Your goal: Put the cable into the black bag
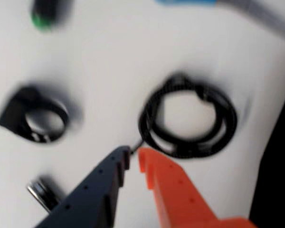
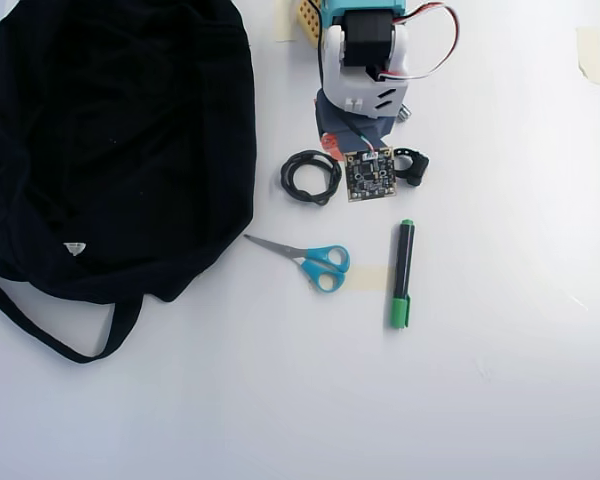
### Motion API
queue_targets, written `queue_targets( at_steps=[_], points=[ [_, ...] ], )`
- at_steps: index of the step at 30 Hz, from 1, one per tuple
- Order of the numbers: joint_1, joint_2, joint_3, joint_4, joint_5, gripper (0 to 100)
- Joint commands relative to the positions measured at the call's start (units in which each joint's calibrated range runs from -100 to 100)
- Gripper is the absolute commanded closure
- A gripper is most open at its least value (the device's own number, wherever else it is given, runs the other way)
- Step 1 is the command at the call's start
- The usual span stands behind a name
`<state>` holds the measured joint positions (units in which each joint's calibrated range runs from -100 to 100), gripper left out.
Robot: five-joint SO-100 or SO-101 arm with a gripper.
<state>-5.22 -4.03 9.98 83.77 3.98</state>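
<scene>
The cable (image 1: pixel 187 118) is a thin black cord in a loose coil, lying flat on the white table; the overhead view shows the cable (image 2: pixel 311 177) just right of the black bag (image 2: pixel 110 140). The bag is large, soft and black, with a strap and a small white tag. In the wrist view my gripper (image 1: pixel 134 154) hovers just short of the coil's near left edge. Its dark blue and orange jaws stand a narrow gap apart, with white table showing between them. A thin strand of the cable points toward the tips. The picture is blurred.
A black ring-shaped clip (image 1: pixel 35 116) lies left of the coil, also seen as the clip (image 2: pixel 412 165) from overhead. Blue-handled scissors (image 2: pixel 315 262) and a green-capped marker (image 2: pixel 403 272) lie in front of the arm. A small metal piece (image 1: pixel 40 192) sits at lower left.
</scene>
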Motion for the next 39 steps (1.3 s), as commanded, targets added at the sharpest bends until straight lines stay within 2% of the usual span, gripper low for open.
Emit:
queue_targets(
  at_steps=[1,13,23,30,39],
  points=[
    [1.9,-1.7,0.6,0.4,1.1,97],
    [4.9,-1.4,7.8,-6.3,2.0,97],
    [4.5,-1.3,14.3,-14.6,3.5,73],
    [3.1,-1.3,17.8,-18.9,3.0,66],
    [-2.3,-1.3,19.1,-19.0,-1.6,67]
  ],
)
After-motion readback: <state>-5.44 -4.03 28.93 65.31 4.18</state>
